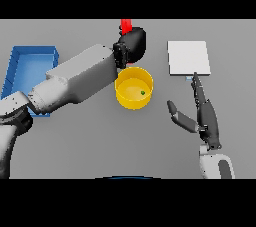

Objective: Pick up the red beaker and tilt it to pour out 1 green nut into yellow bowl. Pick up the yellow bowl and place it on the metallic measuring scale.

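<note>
1. The yellow bowl (133, 88) stands mid-table (100, 141) with bare grey room in front; one green nut (143, 92) lies inside.
2. The left robot hand (131, 45) grips the red beaker (126, 24) just behind the bowl, mostly hiding it.
3. The right robot hand (202, 116) lies released, fingertips near the flat, square metallic scale (188, 58).
4. A blue bin (30, 68) sits far left, partly behind the left arm.

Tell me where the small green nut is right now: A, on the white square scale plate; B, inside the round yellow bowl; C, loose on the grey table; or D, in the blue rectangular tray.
B: the small green nut lies on the floor of the round yellow bowl, just below the left hand that holds the red beaker.
</note>
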